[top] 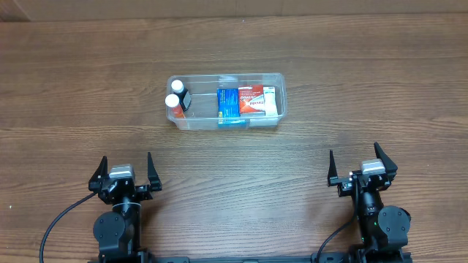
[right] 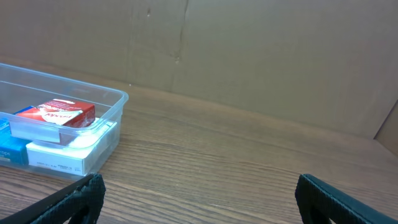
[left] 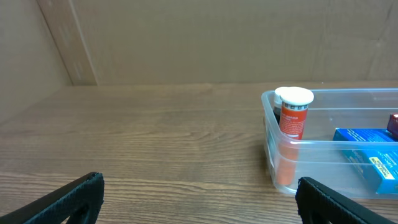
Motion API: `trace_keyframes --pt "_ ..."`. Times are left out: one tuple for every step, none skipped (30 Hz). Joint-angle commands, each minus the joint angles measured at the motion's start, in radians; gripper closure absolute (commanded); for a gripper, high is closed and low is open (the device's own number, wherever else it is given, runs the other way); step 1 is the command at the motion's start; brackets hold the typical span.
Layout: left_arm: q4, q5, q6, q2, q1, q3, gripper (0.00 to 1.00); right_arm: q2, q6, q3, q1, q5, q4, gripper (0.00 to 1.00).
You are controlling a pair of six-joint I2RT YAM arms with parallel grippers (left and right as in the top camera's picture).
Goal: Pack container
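Container [top: 201, 102] sits mid-table on the far side, well apart from both arms. Inside: 2 bottles [top: 176, 98] upright at its left end, blue box [top: 229, 106] and red box [top: 251, 100] toward the right. Left gripper [top: 126, 158] and right gripper [top: 354, 150]: jaws wide apart, empty. Packing looks done. Any further reach should drop in from above, clear of the bottles.
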Motion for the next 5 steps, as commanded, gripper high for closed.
trace_keyframes --pt "0.001 0.011 0.016 0.003 0.005 -0.003 0.0 -0.01 0.008 -0.004 0.003 -0.002 0.005 0.0" --pt "0.0 0.011 0.016 0.003 0.005 -0.003 0.0 -0.01 0.008 -0.004 0.003 -0.002 0.005 0.0" --pt "0.001 0.011 0.016 0.003 0.005 -0.003 0.0 -0.01 0.008 -0.004 0.003 -0.002 0.005 0.0" --pt "0.001 0.011 0.016 0.003 0.005 -0.003 0.0 -0.01 0.008 -0.004 0.003 -0.002 0.005 0.0" --pt "0.001 0.011 0.016 0.003 0.005 -0.003 0.0 -0.01 0.008 -0.004 0.003 -0.002 0.005 0.0"
